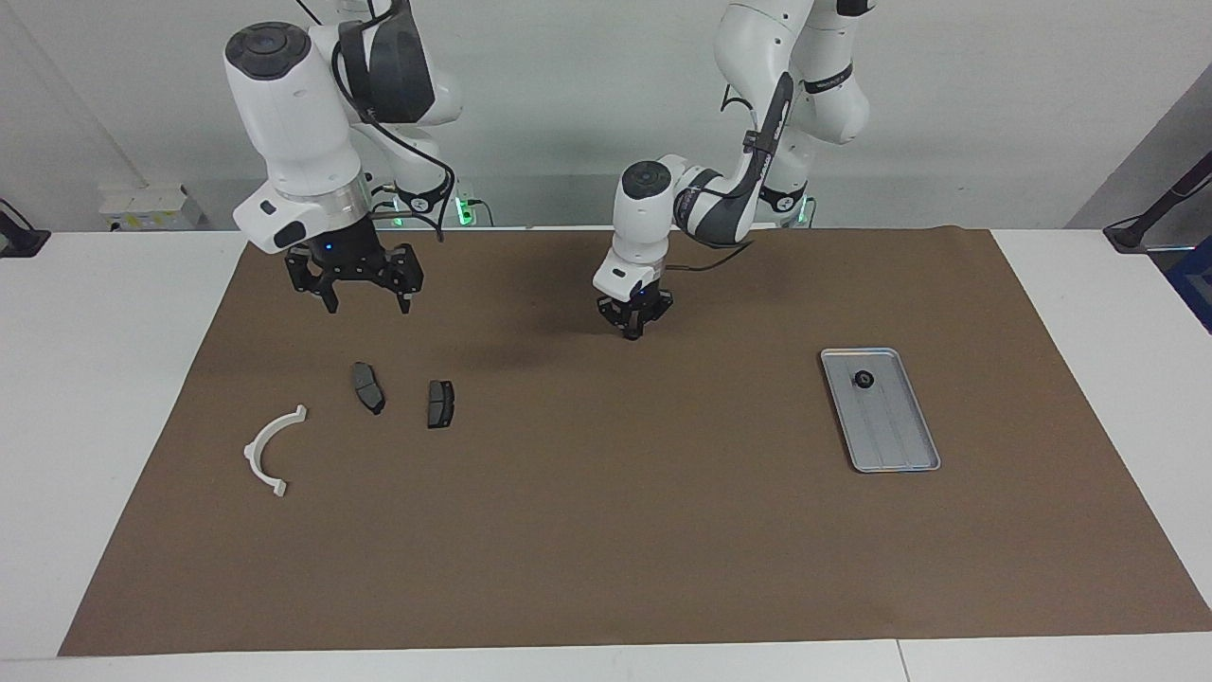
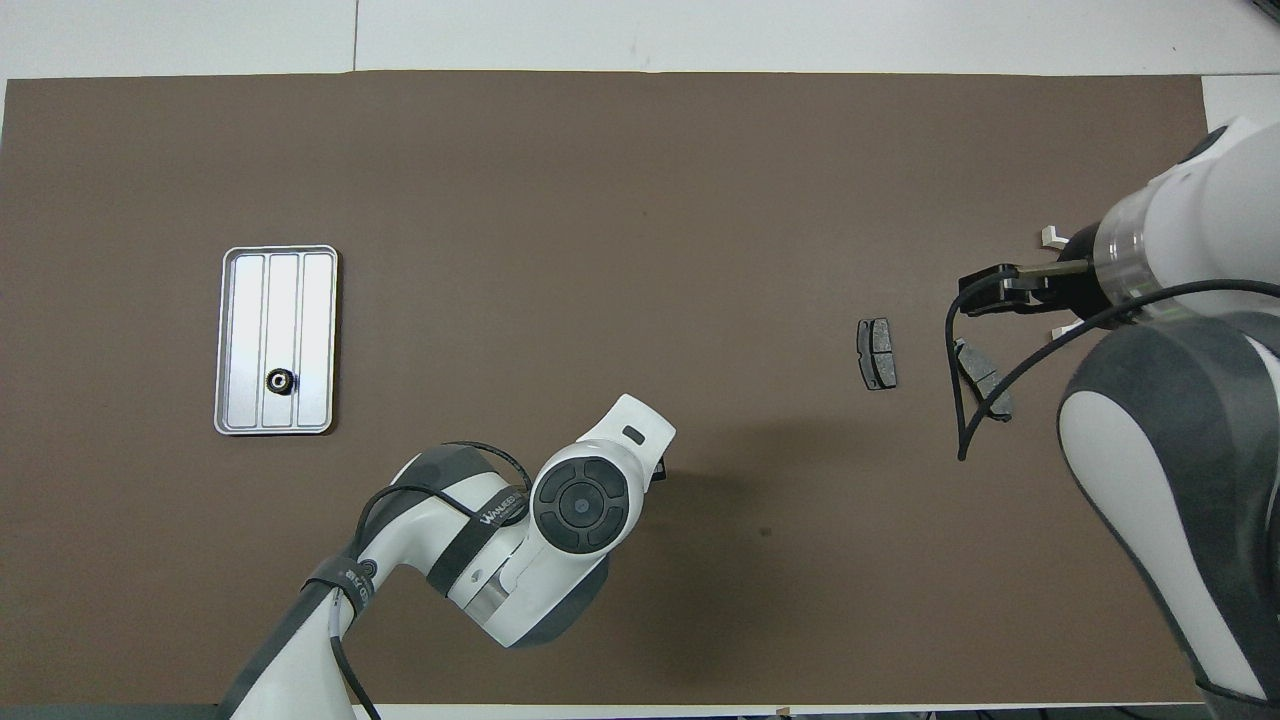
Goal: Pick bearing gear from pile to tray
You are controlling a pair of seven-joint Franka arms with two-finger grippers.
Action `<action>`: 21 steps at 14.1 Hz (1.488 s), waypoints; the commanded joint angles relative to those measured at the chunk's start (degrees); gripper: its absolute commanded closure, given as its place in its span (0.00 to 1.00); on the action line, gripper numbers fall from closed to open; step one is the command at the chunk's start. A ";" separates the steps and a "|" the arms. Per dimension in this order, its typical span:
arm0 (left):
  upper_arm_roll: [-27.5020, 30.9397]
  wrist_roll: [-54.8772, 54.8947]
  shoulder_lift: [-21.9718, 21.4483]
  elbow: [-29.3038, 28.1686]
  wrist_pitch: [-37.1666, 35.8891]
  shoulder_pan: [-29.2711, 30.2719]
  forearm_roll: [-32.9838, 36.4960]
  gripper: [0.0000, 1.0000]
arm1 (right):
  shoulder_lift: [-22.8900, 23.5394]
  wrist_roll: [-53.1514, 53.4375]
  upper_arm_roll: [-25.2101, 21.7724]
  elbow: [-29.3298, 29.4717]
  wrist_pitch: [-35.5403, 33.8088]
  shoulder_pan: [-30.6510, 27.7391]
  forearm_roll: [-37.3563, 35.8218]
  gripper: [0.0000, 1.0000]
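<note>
My left gripper (image 1: 632, 330) is down at the brown mat (image 1: 606, 530), near the robots' edge, and is shut on a small black bearing gear that barely shows between its fingertips. In the overhead view the arm's own wrist covers this grip. Another black bearing gear (image 1: 864, 379) (image 2: 279, 380) lies in the silver tray (image 1: 900, 440) (image 2: 300, 300) toward the left arm's end. My right gripper (image 1: 356, 289) hangs open and empty over the mat, above the pile's two dark plates (image 1: 368, 387) (image 1: 440, 403).
A white half-ring bracket (image 1: 272, 449) lies beside the plates, farther from the robots, toward the right arm's end. In the overhead view one plate (image 2: 877, 353) shows whole, and the right arm's cable crosses the other plate (image 2: 983, 378). White table surrounds the mat.
</note>
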 commanded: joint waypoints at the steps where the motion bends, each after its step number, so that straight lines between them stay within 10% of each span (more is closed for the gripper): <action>1: 0.40 -0.53 1.38 5.99 -5.79 1.68 2.04 0.94 | -4.22 -2.59 0.63 -0.22 -4.87 -0.95 2.46 0.00; 11: 0.23 32.92 -4.25 19.46 -26.39 30.49 -3.83 0.94 | 1.65 -5.67 0.36 18.04 -21.49 -1.82 4.57 0.00; 21: 0.49 58.02 -2.41 10.78 -10.78 47.58 -5.51 0.97 | 1.84 -5.50 -0.96 11.40 -14.14 -2.70 4.58 0.00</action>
